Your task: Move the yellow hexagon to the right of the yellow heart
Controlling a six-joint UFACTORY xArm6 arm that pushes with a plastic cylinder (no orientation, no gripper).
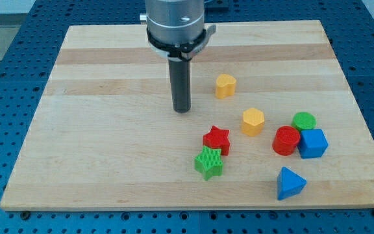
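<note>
The yellow hexagon [252,121] lies on the wooden board, right of centre. The yellow heart [225,85] lies above it and a little to its left. My tip [182,109] rests on the board to the left of both, about level between them, apart from every block. The hexagon is below and right of the heart, with a gap between them.
A red star [217,140] and a green star [209,162] lie below my tip's right. A red cylinder [286,140], a green cylinder [304,121], a blue cube [313,143] and a blue triangle [289,182] cluster at the view's right. The board's edge [193,207] runs along the bottom.
</note>
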